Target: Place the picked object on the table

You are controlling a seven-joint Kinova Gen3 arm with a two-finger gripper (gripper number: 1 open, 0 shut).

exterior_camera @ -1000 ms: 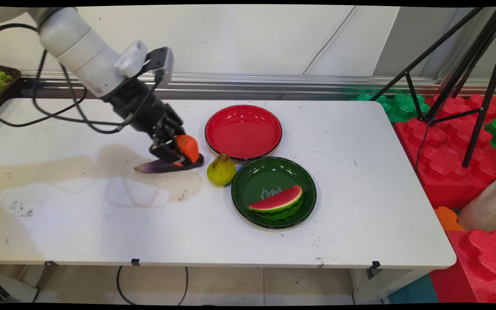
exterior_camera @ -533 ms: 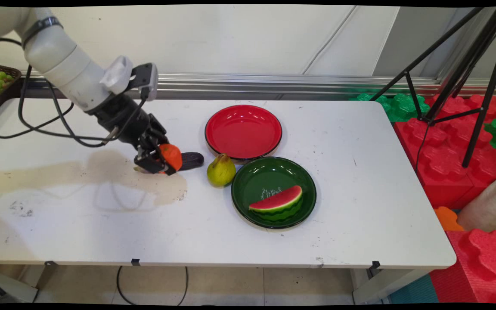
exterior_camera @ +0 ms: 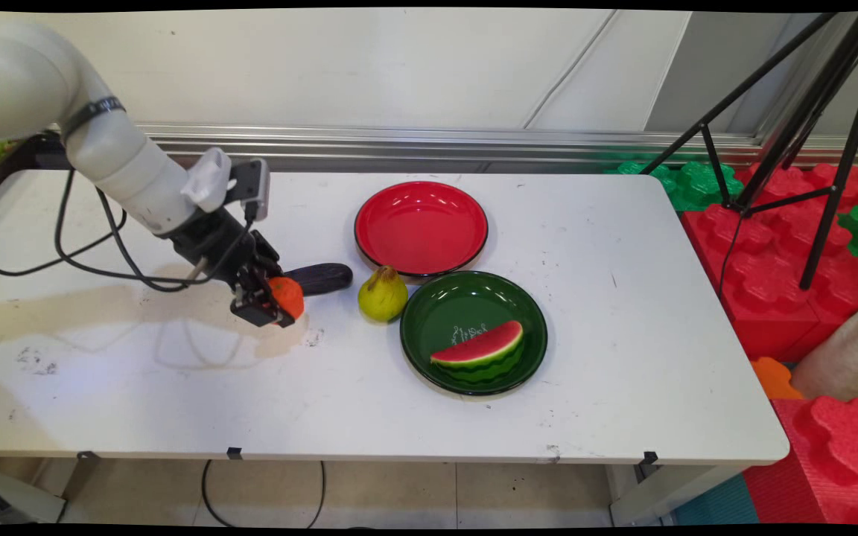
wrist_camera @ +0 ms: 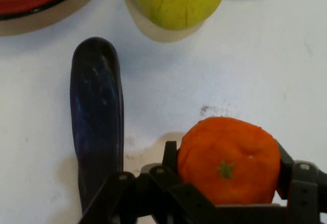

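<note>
Since a second ago we see the gripper [exterior_camera: 274, 304] has travelled left and toward the near side of the table [exterior_camera: 623, 372], carrying the orange [exterior_camera: 285, 295] off the eggplant [exterior_camera: 322, 277], which now lies uncovered just behind it. The fingers are clamped on the orange from both sides; in the hand view the fruit [wrist_camera: 228, 158] sits between them with its green stem mark facing us, low over the tabletop. We read no lettering on any item; the pale marks inside the green plate [exterior_camera: 444, 309] are not legible. The arm slopes down from the upper left, wrist tilted toward the right, black cables [exterior_camera: 94, 260] looping beneath it. We count one orange, one eggplant, one pear [exterior_camera: 382, 294], one watermelon slice [exterior_camera: 480, 350] and two plates. The pear stands right of the eggplant's tip, between the red plate [exterior_camera: 421, 225] and the green plate, touching or nearly touching both rims. The watermelon slice lies in the green plate.
</note>
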